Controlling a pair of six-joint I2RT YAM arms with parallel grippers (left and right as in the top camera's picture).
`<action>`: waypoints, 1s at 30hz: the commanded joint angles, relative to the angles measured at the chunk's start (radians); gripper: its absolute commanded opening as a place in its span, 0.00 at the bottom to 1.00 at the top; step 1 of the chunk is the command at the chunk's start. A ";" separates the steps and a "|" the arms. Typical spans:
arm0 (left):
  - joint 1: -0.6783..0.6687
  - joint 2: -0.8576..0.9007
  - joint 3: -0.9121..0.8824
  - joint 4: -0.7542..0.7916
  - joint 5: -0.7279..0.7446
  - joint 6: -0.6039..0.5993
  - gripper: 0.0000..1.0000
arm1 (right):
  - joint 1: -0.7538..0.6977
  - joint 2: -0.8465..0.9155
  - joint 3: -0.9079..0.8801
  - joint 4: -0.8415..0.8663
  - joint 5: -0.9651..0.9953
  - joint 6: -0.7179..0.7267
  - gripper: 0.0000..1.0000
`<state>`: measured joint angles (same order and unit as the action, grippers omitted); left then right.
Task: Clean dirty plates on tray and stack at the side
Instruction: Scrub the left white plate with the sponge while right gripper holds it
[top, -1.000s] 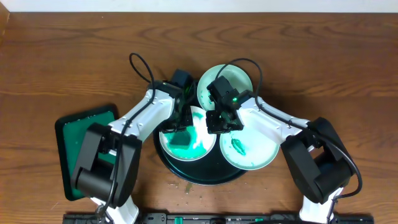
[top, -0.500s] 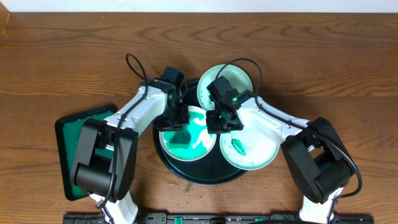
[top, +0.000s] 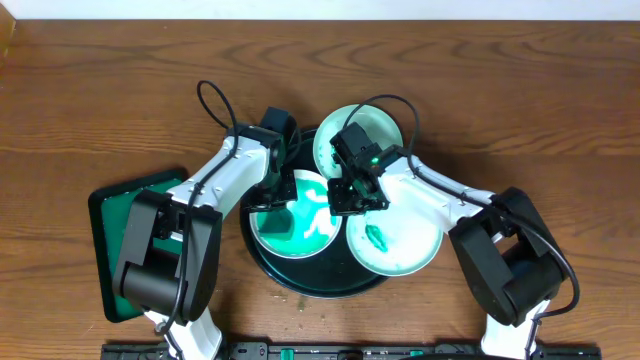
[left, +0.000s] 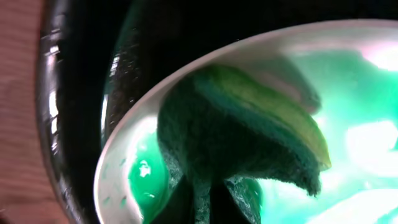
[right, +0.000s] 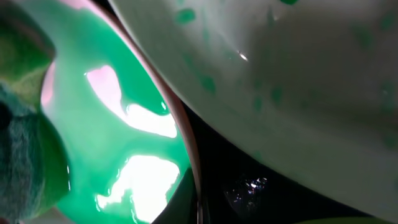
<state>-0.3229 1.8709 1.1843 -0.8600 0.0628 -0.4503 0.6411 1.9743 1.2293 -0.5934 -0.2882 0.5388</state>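
Left gripper, nearest in its own wrist view: I see both fingers clamped on one sponge, green scouring face up and yellow layer below, pressed into the bowl of the flooded plate. The sponge is soft and squashes under the pinch, so I judge it needs a firm grip but little downward force.

Right gripper, centre of the overhead frame: closed. Its fingertips show at the bottom of its own frame, and the flooded plate's rim runs straight to where they meet. I judge it pinches that rim to steady the plate.

Plates, three in all, every one on the round black-green tray:
- the flooded plate, at the tray's lower left, is awash with green liquid;
- the smeared plate, at lower right, carries one small green streak and touches or overlaps its neighbour;
- the third plate, at the top, is partly hidden under the right arm.

Handling, as I judge it: stiff, light, breakable if dropped, and slippery where wet. Take hold at the raised rim, on a dry stretch.

Farther out are one green rectangular tray at the left edge, well apart, and the wooden table. No plate is stacked at the side yet.
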 joint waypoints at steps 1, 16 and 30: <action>0.037 0.057 -0.029 -0.016 -0.309 -0.083 0.07 | 0.017 0.042 -0.014 -0.022 0.018 0.010 0.01; -0.060 0.057 -0.029 0.070 0.290 0.215 0.08 | 0.017 0.042 -0.014 -0.027 0.018 0.010 0.01; -0.085 0.051 0.051 0.095 0.212 0.218 0.07 | 0.014 0.042 -0.014 -0.032 0.018 0.009 0.01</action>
<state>-0.4057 1.8839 1.2003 -0.7872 0.2260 -0.2348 0.6510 1.9797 1.2350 -0.6025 -0.2993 0.5449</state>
